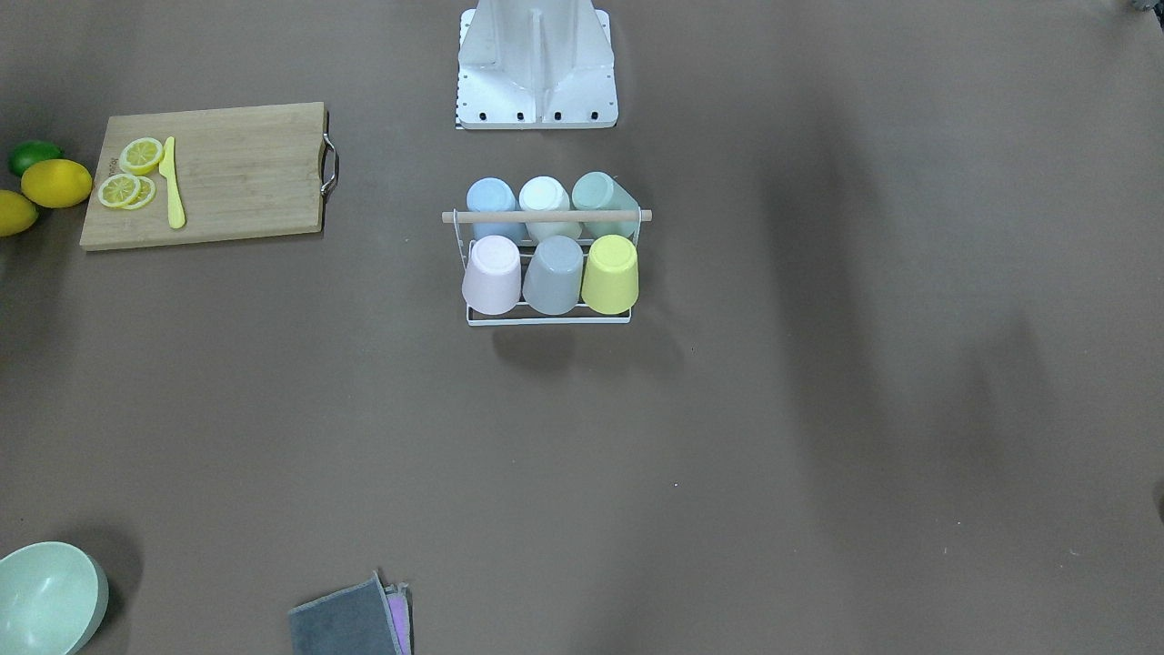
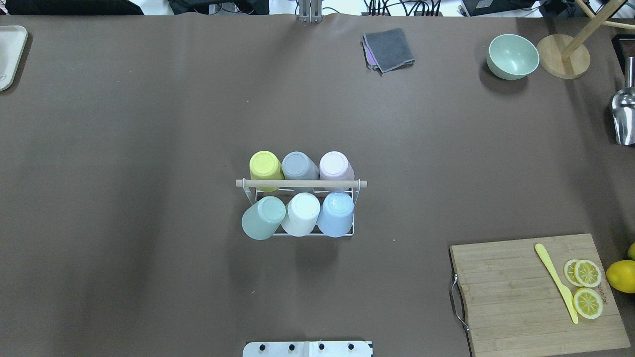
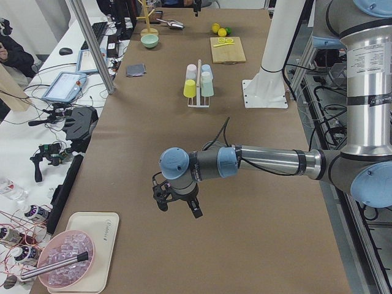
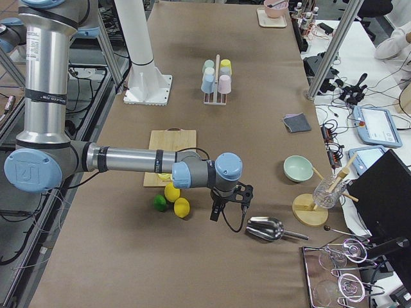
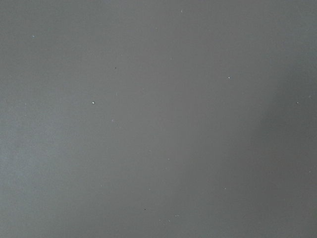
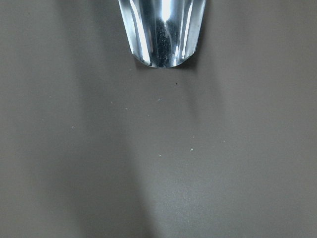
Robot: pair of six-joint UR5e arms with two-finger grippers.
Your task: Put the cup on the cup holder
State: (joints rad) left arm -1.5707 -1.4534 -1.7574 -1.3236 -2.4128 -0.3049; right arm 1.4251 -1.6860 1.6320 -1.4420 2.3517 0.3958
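Note:
The white wire cup holder (image 2: pixel 301 183) with a wooden rod handle stands at the table's middle; it also shows in the front view (image 1: pixel 546 216). Several cups sit upside down on its prongs: yellow (image 2: pixel 265 167), grey (image 2: pixel 298 166), pink (image 2: pixel 335 166), green (image 2: pixel 263 216), white (image 2: pixel 302 212) and blue (image 2: pixel 336 213). The green cup leans outward. My left gripper (image 3: pixel 177 205) hangs over bare table far to the holder's left, and my right gripper (image 4: pixel 225 208) hovers far to its right beside a metal scoop (image 4: pixel 266 228). Both show only in the side views, and both are open.
A wooden cutting board (image 2: pixel 526 307) with lemon slices (image 2: pixel 587 287) and a yellow knife (image 2: pixel 558 282) lies at the near right, next to a lemon (image 2: pixel 621 275). A green bowl (image 2: pixel 512 56), a grey cloth (image 2: pixel 388 49) and the scoop (image 2: pixel 624 116) lie at the far right. A white tray (image 2: pixel 10 54) lies at the far left.

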